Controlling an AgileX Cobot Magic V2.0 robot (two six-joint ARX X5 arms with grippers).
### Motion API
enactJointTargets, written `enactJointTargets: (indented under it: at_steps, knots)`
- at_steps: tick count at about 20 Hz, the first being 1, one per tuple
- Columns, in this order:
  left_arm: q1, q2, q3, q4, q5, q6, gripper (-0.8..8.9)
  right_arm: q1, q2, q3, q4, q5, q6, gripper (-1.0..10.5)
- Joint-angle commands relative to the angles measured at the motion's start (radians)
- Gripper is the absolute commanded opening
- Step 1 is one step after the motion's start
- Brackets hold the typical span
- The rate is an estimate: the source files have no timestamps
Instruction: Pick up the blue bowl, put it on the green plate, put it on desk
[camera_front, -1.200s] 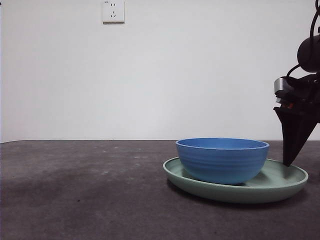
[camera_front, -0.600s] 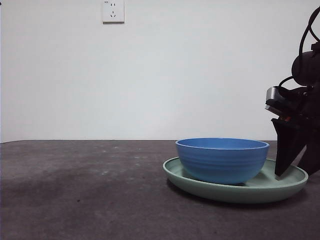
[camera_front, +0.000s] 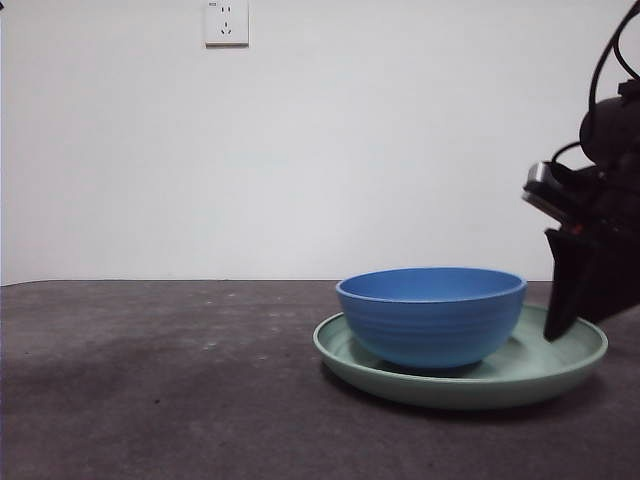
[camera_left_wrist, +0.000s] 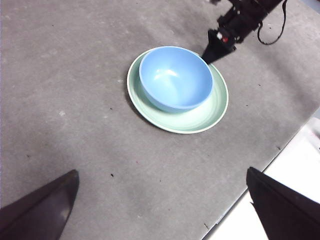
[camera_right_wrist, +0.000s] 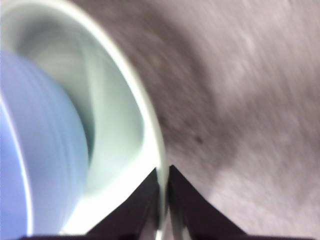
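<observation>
Blue bowl (camera_front: 431, 314) already sits in the green plate (camera_front: 560, 358) on the surface (camera_front: 150, 390). Right gripper (camera_right_wrist: 163, 176) pinches the plate's rim, apparently to move it; left gripper (camera_left_wrist: 160, 210) waits open.

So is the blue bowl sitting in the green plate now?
Yes. The blue bowl stands upright inside the green plate, off-centre; the right tool pinches the plate's rim.
</observation>
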Motion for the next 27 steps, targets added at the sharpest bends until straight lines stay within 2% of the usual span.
enactJointTargets:
  at_steps: [1, 6, 13, 18, 25, 27]
  knots:
    - [-0.005, 0.005, 0.008, 0.014, 0.006, -0.007, 5.63, 0.019, 0.021, 0.044, -0.010, -0.013, 0.043, 0.1]
    - [-0.005, 0.005, 0.008, 0.015, 0.006, -0.007, 5.63, 0.115, 0.021, 0.062, 0.009, -0.014, 0.101, 0.1]
    - [-0.005, 0.005, 0.008, 0.015, 0.006, -0.007, 5.63, 0.271, 0.023, 0.062, 0.164, -0.014, 0.262, 0.1]
    - [-0.005, 0.005, 0.008, 0.015, 0.006, -0.007, 5.63, 0.321, 0.059, 0.062, 0.218, -0.016, 0.352, 0.1]
    - [-0.005, 0.005, 0.008, 0.013, 0.006, -0.008, 5.63, 0.348, 0.152, 0.062, 0.255, -0.005, 0.369, 0.2]
    - [-0.005, 0.005, 0.008, 0.008, 0.006, -0.008, 5.63, 0.348, 0.151, 0.062, 0.262, -0.005, 0.368, 0.8]
